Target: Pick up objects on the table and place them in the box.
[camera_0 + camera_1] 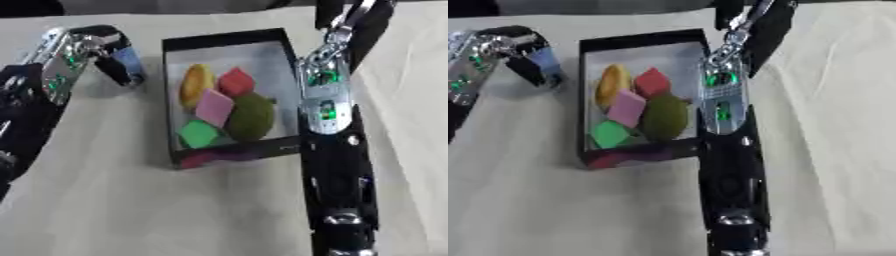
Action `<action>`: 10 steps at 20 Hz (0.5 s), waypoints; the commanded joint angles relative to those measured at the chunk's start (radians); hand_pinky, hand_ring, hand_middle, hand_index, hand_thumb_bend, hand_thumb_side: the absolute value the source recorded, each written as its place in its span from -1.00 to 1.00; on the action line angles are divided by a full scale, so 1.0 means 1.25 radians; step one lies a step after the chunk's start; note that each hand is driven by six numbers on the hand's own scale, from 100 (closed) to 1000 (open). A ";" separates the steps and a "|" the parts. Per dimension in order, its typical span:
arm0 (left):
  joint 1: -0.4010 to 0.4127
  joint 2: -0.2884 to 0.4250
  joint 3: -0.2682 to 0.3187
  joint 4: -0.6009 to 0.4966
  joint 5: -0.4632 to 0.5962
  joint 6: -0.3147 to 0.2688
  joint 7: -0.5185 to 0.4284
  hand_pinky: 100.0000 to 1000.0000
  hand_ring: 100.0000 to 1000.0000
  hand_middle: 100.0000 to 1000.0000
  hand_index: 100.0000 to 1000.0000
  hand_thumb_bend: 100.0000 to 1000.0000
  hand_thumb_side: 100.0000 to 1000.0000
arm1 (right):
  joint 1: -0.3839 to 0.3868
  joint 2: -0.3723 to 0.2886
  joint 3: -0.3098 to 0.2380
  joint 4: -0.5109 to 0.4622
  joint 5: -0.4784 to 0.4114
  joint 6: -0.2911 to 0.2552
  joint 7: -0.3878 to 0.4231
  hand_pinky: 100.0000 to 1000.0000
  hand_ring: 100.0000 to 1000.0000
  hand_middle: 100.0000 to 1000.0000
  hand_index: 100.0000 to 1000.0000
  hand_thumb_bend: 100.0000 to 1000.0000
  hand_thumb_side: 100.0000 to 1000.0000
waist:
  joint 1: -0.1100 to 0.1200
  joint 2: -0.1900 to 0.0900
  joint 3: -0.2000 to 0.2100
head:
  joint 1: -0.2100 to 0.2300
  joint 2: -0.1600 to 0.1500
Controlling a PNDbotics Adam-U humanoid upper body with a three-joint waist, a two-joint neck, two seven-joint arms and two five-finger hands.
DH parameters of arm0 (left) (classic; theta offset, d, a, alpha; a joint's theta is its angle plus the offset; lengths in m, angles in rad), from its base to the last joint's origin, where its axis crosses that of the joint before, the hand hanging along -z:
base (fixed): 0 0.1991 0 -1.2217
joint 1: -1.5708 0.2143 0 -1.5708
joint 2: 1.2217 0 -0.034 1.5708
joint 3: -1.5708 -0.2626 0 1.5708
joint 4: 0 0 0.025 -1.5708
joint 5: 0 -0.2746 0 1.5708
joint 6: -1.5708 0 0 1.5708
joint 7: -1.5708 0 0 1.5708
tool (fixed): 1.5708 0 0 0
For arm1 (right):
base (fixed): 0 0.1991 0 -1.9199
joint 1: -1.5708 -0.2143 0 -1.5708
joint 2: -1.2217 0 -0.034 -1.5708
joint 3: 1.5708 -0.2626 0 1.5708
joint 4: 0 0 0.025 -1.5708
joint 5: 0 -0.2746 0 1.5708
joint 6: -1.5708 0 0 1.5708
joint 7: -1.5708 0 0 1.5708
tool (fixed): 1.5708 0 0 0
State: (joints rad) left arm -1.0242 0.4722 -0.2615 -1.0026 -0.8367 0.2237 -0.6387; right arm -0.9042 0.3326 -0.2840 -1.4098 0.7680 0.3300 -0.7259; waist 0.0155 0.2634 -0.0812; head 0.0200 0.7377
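A black box with a pale floor stands at the middle of the table. Inside it lie a yellow-orange oval thing, a red block, a pink block, a green block and a dark green round thing. My left hand is just left of the box's far corner, above the table, with its fingers curled round a blue block. My right arm runs down along the box's right side. My right hand is up near the box's far right corner with its fingers straight, holding nothing.
A cream cloth covers the table, with bare cloth in front of the box and at the far right. My right forearm is held well above the table, higher than the box. Dark shapes line the far edge.
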 commanded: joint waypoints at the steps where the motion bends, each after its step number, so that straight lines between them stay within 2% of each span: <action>1: -0.012 0.035 0.007 -0.040 0.015 0.008 -0.006 0.38 0.25 0.01 0.31 -1.00 -0.81 | -0.006 -0.003 0.003 -0.019 0.002 0.000 -0.005 0.63 0.40 0.43 0.60 -1.00 0.40 | 0.000 -0.029 0.003 | -0.006 0.002; 5: -0.011 0.053 0.010 -0.087 0.024 0.002 -0.005 0.36 0.23 -0.02 0.28 -1.00 -0.82 | 0.003 -0.002 0.004 -0.025 0.005 -0.002 -0.003 0.63 0.40 0.43 0.60 -1.00 0.39 | 0.002 -0.039 0.007 | -0.013 0.008; 10: -0.042 0.073 0.030 -0.224 0.011 -0.037 0.040 0.38 0.22 -0.03 0.27 -1.00 -0.83 | 0.009 -0.001 0.009 -0.036 0.016 -0.007 0.002 0.63 0.40 0.43 0.60 -1.00 0.37 | 0.008 -0.048 0.007 | -0.027 0.016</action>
State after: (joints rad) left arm -1.0507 0.5299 -0.2416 -1.2296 -0.8135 0.1879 -0.6035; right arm -0.8787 0.3328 -0.2822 -1.4290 0.7789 0.3230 -0.7192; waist 0.0160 0.2445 -0.0728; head -0.0080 0.7548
